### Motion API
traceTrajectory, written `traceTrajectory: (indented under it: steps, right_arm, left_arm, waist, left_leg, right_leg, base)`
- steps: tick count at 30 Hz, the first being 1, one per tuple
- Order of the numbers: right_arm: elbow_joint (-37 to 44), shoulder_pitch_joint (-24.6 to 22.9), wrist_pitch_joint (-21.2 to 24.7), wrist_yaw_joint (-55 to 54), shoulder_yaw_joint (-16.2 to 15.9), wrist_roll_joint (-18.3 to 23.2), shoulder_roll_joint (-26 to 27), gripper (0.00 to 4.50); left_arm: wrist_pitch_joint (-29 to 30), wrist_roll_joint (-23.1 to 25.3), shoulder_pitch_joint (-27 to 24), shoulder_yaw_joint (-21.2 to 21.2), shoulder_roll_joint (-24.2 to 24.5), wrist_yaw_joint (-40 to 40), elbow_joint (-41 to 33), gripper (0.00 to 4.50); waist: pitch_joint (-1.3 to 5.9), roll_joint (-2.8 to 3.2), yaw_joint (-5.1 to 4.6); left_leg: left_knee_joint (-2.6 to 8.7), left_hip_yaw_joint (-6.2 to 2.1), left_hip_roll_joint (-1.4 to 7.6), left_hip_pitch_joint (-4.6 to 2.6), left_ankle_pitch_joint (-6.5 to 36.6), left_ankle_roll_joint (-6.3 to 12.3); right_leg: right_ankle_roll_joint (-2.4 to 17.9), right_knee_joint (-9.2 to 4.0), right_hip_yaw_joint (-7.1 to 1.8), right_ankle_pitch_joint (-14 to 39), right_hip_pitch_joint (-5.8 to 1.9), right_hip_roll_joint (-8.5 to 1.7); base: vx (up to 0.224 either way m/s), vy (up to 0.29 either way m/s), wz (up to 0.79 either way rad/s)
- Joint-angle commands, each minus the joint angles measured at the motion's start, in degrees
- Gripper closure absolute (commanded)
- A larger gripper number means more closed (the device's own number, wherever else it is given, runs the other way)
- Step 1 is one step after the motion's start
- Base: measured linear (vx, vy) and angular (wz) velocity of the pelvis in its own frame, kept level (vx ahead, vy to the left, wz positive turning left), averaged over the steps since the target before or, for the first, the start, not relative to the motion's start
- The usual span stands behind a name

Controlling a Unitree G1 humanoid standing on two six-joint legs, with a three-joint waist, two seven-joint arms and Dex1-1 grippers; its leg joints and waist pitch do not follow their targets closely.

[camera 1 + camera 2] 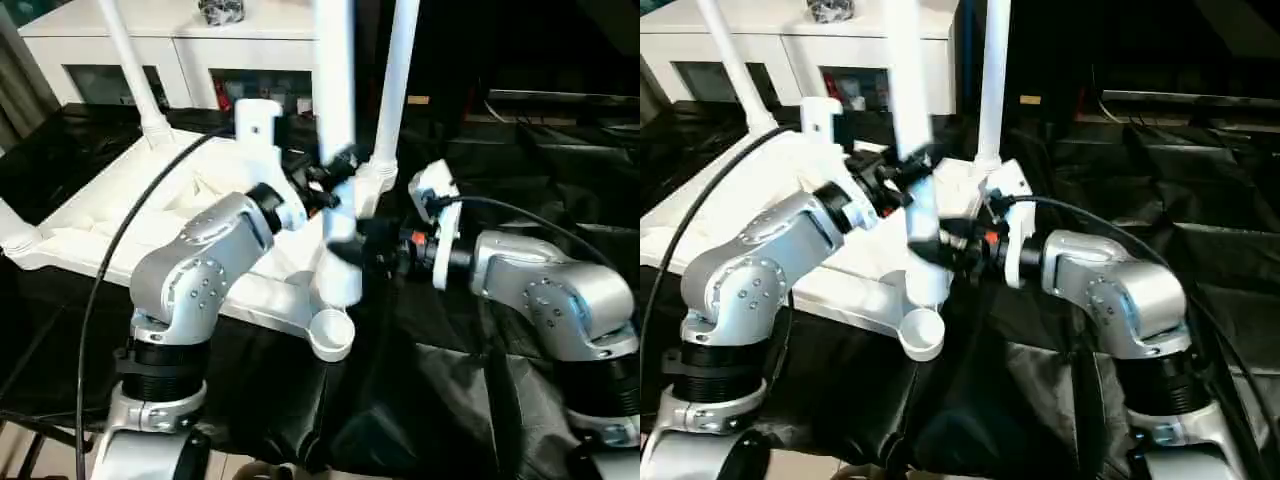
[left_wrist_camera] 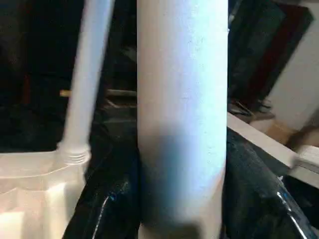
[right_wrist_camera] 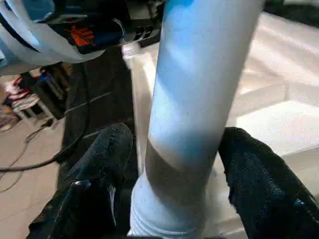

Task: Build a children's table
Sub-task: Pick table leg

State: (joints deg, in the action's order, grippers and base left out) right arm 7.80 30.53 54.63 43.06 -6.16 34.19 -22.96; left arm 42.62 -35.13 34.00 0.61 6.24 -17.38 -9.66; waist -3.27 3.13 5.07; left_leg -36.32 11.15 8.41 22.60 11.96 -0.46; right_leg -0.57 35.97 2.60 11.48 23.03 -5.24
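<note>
The white tabletop (image 1: 110, 215) lies upside down on the black cloth, ribs facing up. Two white legs (image 1: 130, 70) (image 1: 395, 90) stand in its far corner sockets. A further leg (image 1: 335, 120) stands nearly upright over the near right corner socket (image 1: 332, 335); I cannot tell whether its lower end is seated. My left gripper (image 1: 330, 180) is shut on this leg, its fingers (image 2: 107, 199) pressed to both sides. Just below, my right gripper (image 1: 360, 250) is open around the same leg, with a gap showing beside one finger (image 3: 99, 169).
A white glass-door cabinet (image 1: 180, 50) stands behind the table. Black cloth (image 1: 520, 180) covers the work surface to the right and front. A black cable (image 1: 110, 260) loops over my left arm, and another runs to my right wrist (image 1: 520, 215).
</note>
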Motion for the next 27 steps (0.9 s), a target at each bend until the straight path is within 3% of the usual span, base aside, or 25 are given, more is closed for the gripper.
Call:
traceTrajectory:
  steps: [1, 6, 12, 21, 22, 27]
  right_arm:
    - [-1.18, 1.37, 2.1, -0.13, -0.3, 1.05, 0.51, 1.44]
    - [-1.87, 1.65, 2.84, 0.26, -0.46, 0.79, 0.77, 1.44]
    - [-2.38, 1.75, 3.76, 0.18, -1.38, 0.65, 0.69, 1.44]
    - [-2.31, 1.46, 4.07, 0.06, -1.28, 0.74, 1.24, 1.44]
    - [-2.36, 1.42, 4.05, -0.04, -1.29, 0.74, 1.34, 1.44]
    - [-2.4, 1.14, 4.09, -0.25, -1.25, 0.65, 1.7, 1.84]
  left_arm:
    - [-0.01, 0.56, 0.73, 1.37, 0.51, -1.95, -2.15, 2.64]
    - [0.04, 0.27, 0.34, 2.14, 0.73, -2.99, -3.21, 2.64]
    - [-0.06, -0.22, 0.14, 2.62, 0.81, -3.77, -3.82, 2.64]
    - [0.45, -0.52, -0.23, 3.38, 0.84, -4.97, -4.81, 2.64]
    - [0.54, -0.54, -0.28, 3.44, 0.83, -5.05, -4.92, 2.64]
    - [0.72, -0.63, -0.27, 3.64, 0.91, -5.53, -4.93, 2.64]
  waist:
    - [3.9, -1.28, 0.01]
    - [3.93, -1.33, 0.0]
    - [3.97, -1.43, 0.0]
    - [4.0, -1.33, 0.03]
    - [4.03, -1.11, 0.06]
    - [4.08, -1.1, 0.05]
  left_leg:
    - [4.72, -2.15, 4.12, -1.14, 5.16, 0.59]
    - [4.74, -2.14, 4.16, -1.15, 5.01, -0.13]
    - [4.61, -2.05, 4.11, -1.12, 3.92, 0.32]
    - [4.58, -2.05, 4.09, -1.13, 4.04, 0.14]
    - [4.57, -2.09, 4.1, -1.14, 3.93, 0.08]
    - [4.48, -2.06, 4.03, -1.11, 3.59, 0.27]
  right_leg:
    - [13.1, -4.14, -2.42, 8.26, -2.66, -3.46]
    - [12.82, -4.05, -2.45, 8.44, -2.7, -3.49]
    - [13.18, -3.94, -2.47, 7.04, -2.72, -3.47]
    - [13.27, -3.9, -2.46, 6.83, -2.76, -3.43]
    - [13.32, -3.83, -2.43, 6.57, -2.76, -3.41]
    - [13.62, -3.76, -2.42, 5.54, -2.85, -3.4]
  base:
    - [0.0, 0.0, 0.0]
    - [0.0, 0.0, 0.0]
    - [0.0, 0.0, 0.0]
    - [0.0, 0.0, 0.0]
    - [0.0, 0.0, 0.0]
    - [0.0, 0.0, 0.0]
